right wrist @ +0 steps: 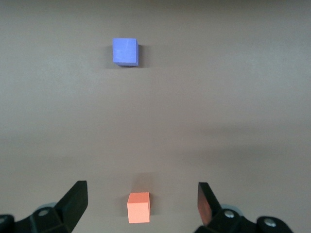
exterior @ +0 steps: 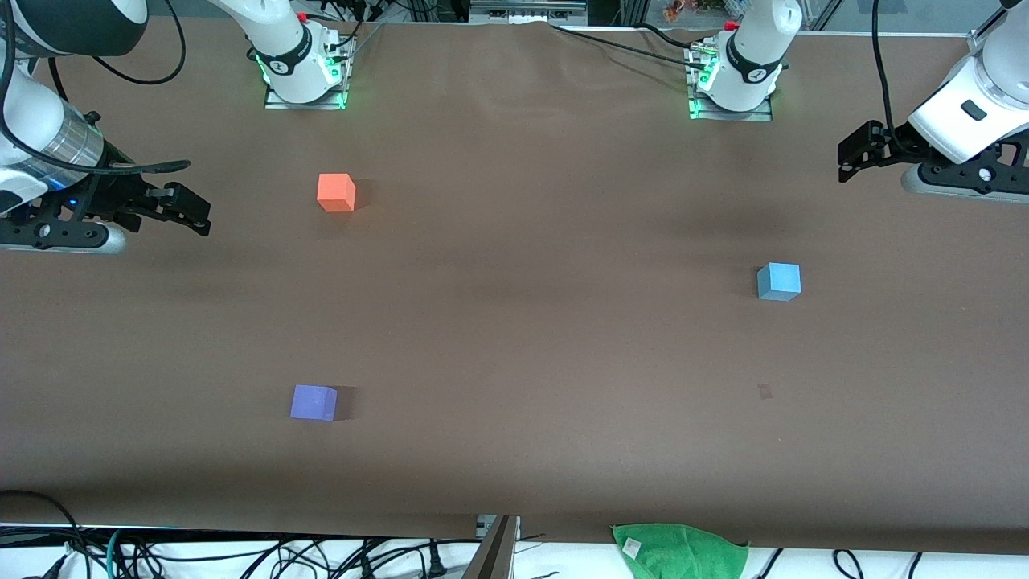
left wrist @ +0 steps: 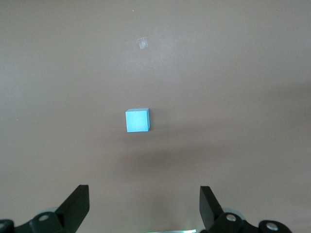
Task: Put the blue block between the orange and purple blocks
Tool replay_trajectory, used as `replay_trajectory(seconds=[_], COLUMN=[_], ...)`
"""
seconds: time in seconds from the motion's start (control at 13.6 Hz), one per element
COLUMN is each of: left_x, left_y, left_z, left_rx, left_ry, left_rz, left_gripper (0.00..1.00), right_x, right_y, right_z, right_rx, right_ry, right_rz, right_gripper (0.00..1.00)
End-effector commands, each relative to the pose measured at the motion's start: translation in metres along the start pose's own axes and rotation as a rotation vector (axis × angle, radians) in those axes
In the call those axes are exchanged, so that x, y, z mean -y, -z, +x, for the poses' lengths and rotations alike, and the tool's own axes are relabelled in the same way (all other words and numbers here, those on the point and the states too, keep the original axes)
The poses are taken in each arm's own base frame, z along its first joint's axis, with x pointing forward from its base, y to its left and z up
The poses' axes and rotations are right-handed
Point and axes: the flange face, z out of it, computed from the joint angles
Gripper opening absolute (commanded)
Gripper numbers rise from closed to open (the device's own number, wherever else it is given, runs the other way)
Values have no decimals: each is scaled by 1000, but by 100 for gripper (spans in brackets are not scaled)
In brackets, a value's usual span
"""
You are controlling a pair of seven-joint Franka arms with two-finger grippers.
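Starting nearest the front camera, the purple block sits toward the right arm's end; the blue block lies farther back toward the left arm's end, well apart, and the orange block farthest. Both grippers hang over the table's ends, fingers spread wide and empty: left gripper, right gripper. A skewed approach might nudge the blue block aside; a careless placement could knock the purple or orange block.
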Motion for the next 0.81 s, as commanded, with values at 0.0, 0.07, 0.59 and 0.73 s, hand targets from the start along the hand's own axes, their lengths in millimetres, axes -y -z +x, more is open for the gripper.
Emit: replay_trajectory(seconds=[0.0,0.07,0.59,0.73], left_x=[-2,-2,-8,-4], left_y=[6,6,5,3], left_z=[-2,-2,-2,-2], left_rx=[-1,-1,2,7], left_ry=[-18,-18,-27,-3], left_rz=[-21,-21,-21,-50], left_gripper=[100,100,100,100], right_x=[2,3,5,5], right_y=[3,2,3,3], right_z=[-2,-2,-2,-3], right_rx=[-2,-1,-2,-4], right_ry=[8,7,13,13], right_rz=[17,16,17,17], right_gripper=[100,100,100,100])
